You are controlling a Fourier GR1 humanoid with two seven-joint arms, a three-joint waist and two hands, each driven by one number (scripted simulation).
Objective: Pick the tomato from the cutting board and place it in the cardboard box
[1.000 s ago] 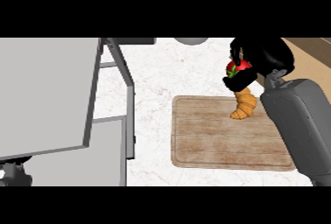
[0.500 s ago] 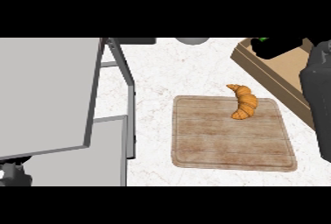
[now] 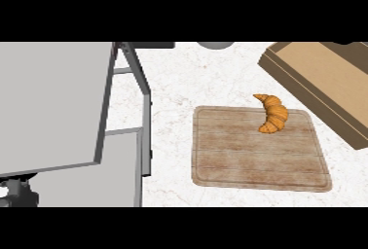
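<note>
Head view, steep look down onto white marbled counter [image 3: 187,82].

Wooden cutting board [image 3: 259,155] low and right of centre, lying flat, slightly skewed to the frame. All four edges visible and unobstructed. Bare counter along the left, near and right edges.

On the board: only a croissant [image 3: 273,114], at the far right corner, its upper tip reaching past the far edge.

Cardboard box [image 3: 323,82] at upper right, set at an angle and cut off by the right frame edge. Near long wall runs diagonally just beyond the board's far right corner, apart from it, with a narrow wedge of counter between.

Tomato: not seen on the board or the counter. Box interior only partly in frame, so cannot tell whether inside.

Partly in frame at lower left: left arm. Out of frame: right hand. Fingers apart or together: cannot tell. Small dark patch [image 3: 354,44] at the top right edge, unidentifiable.

Left side taken up by a large grey panel [image 3: 50,102] with a grey frame [image 3: 137,82]. Open strip of counter between frame and board.

Round grey object [image 3: 215,44] at the top edge, cropped.
</note>
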